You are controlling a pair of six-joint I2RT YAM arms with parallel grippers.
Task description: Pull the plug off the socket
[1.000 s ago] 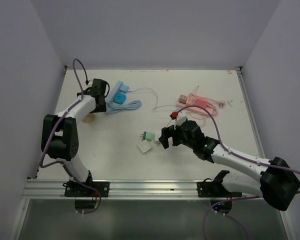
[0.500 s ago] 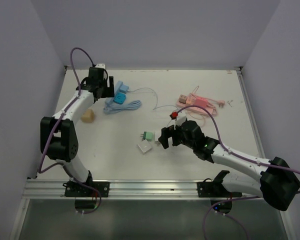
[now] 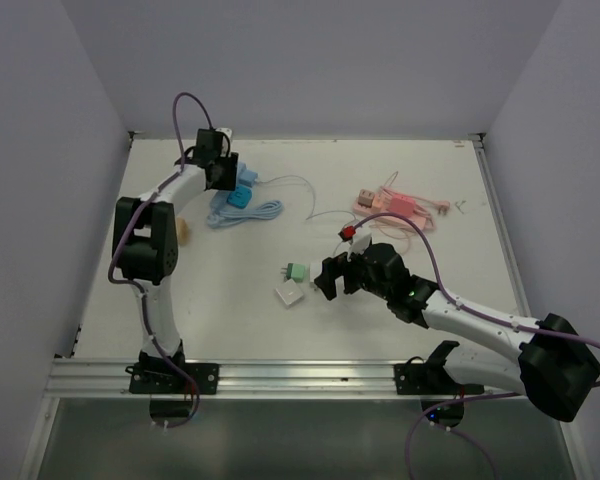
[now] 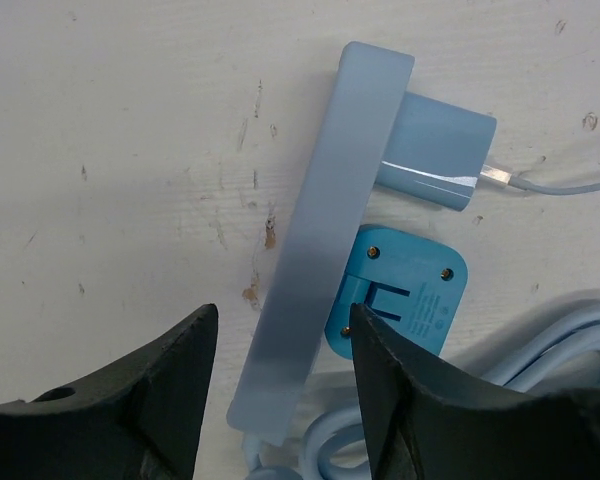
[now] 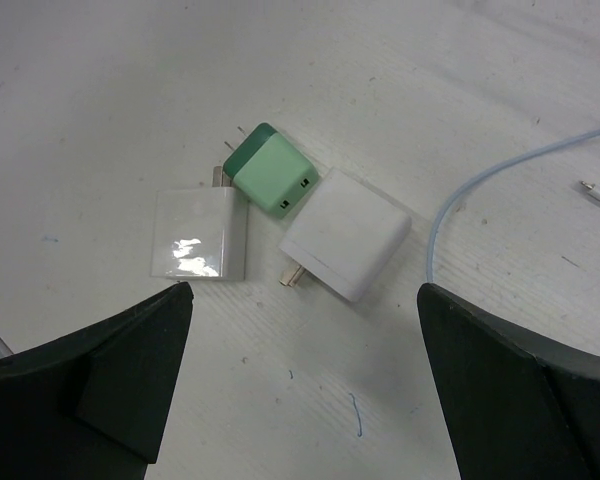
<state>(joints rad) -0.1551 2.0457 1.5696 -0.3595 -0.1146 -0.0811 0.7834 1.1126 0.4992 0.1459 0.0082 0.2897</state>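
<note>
A pale blue socket strip (image 4: pixel 320 250) lies on the white table. A pale blue plug (image 4: pixel 435 150) with a white cable sits in its far end, and a brighter blue adapter (image 4: pixel 400 305) is against its side. My left gripper (image 4: pixel 280 400) is open above the strip's near end, one finger on each side. In the top view the left gripper (image 3: pixel 223 165) is left of centre over the strip (image 3: pixel 244 177). My right gripper (image 3: pixel 330 276) is open and empty over the table's middle, and it also shows in the right wrist view (image 5: pixel 305 385).
A green charger (image 5: pixel 270 170) and two white chargers (image 5: pixel 200 235) (image 5: pixel 345 235) lie loose just beyond the right gripper. A coiled blue cable (image 3: pixel 252 212) lies by the strip. A pink strip with cable (image 3: pixel 395 206) is at the back right. A tan lump (image 3: pixel 182 231) lies at the left.
My left arm has swung away from the tan lump, farther back and to the right, and now hangs over the blue strip. The right arm has not moved.
</note>
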